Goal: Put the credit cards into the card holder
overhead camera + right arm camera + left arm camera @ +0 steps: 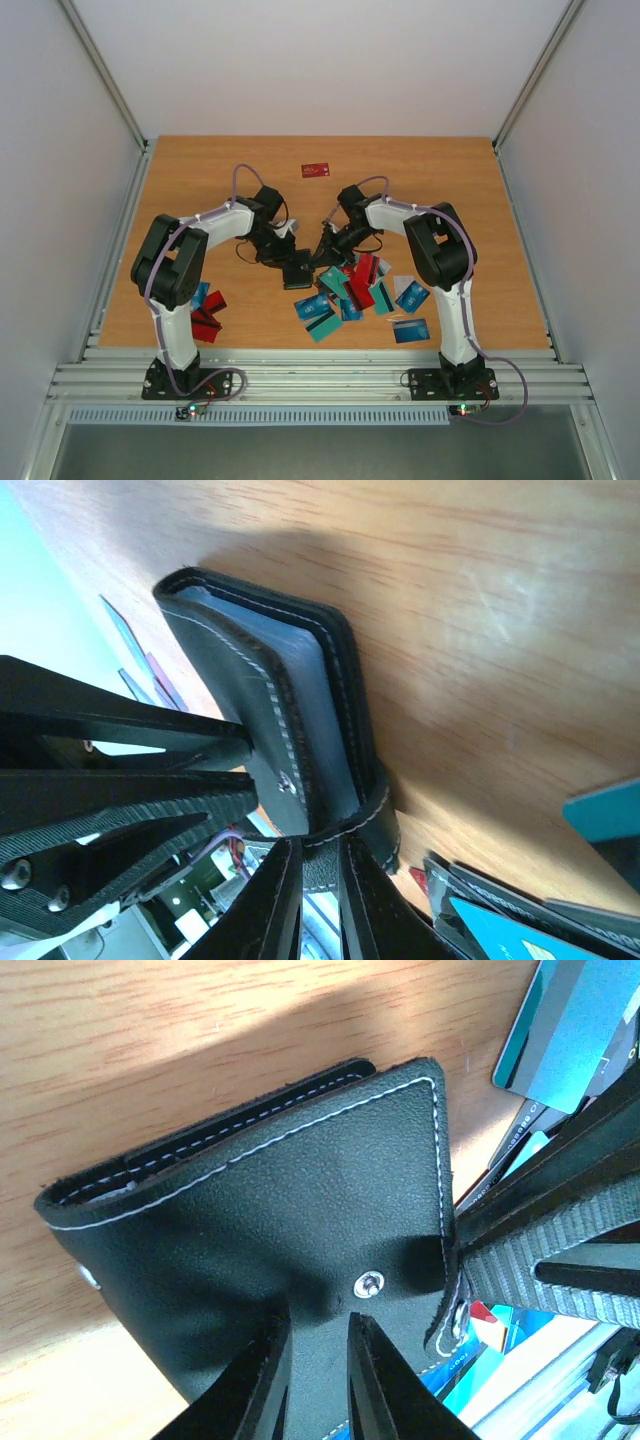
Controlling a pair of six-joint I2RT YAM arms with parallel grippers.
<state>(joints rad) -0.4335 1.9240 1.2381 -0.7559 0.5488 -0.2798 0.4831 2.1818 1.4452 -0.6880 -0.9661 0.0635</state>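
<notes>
1 wooden counter (200, 190) carries everything, with white walls around it. 2 arms reach inward over it from the near edge: the left arm (215, 222) bends in from the left and the right arm (410, 215) from the right, and their tips meet near the middle of the counter.

The left end effector (318, 1332) is partly open at the card holder (300, 1190); the wrist view shows its 2 fingers apart over the black stitched flap. The right end effector (318, 852) is closed on the same holder from the other side, its fingers clamped over the looped snap tab (350, 825) at the holder's corner.

The card holder sits between the 2 end effectors at the centre of the counter, just beyond the main pile of cards. Its lower edge rests on the wood and its layers are slightly parted; a pale grey surface shows between them in the right wrist view.

The credit cards (345, 295) lie scattered, red, teal and blue, in a loose overlapping pile just in front of the holder and toward the right arm. A smaller group (207, 312), mostly red, lies beside the left arm. 1 lone red card (316, 170) lies well apart near the far edge.

A small metal snap stud (369, 1283) shows on the flap, just above the left fingers.
</notes>
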